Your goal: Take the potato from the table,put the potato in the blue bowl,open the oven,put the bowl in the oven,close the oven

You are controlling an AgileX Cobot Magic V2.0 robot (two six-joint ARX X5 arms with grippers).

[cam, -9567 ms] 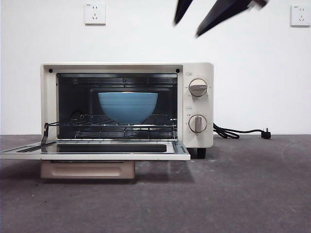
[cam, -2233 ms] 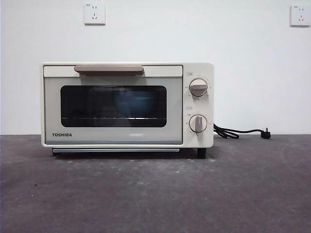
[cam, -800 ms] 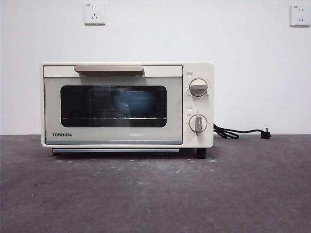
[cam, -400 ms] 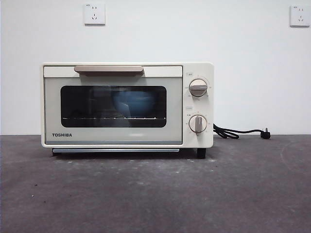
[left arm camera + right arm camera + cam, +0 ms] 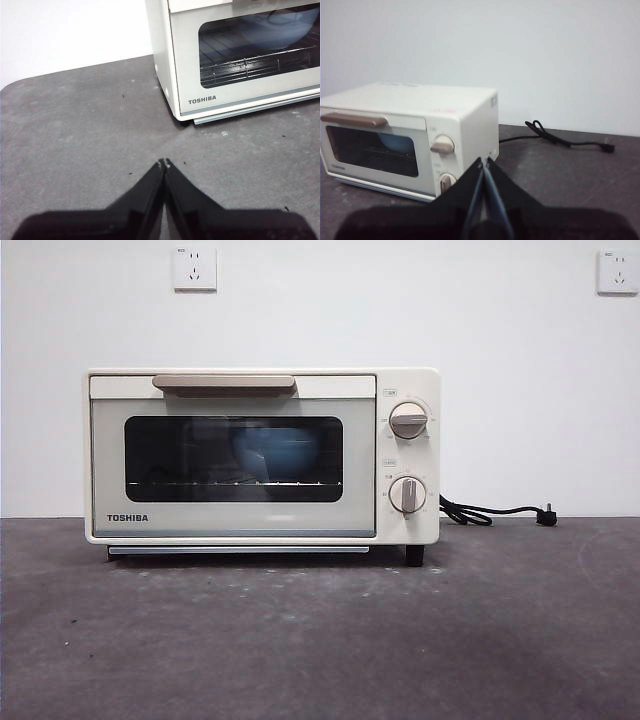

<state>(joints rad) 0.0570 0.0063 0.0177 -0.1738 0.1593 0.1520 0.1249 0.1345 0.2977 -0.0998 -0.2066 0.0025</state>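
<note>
Both grippers, left gripper and right gripper, hang empty with jaws together, each drawn back from the cream-white toaster oven. Its door is shut; the matte blue bowl sits inside behind the dark glass, potato unseen.

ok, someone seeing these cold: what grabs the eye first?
The cream-white Toshiba toaster oven standing on the dark grey mottled table, door shut. Next, the matte blue round bowl glowing dimly behind its dark glass window, on the wire rack. Then the black power cord trailing unplugged on the table beside the knob side.
</note>
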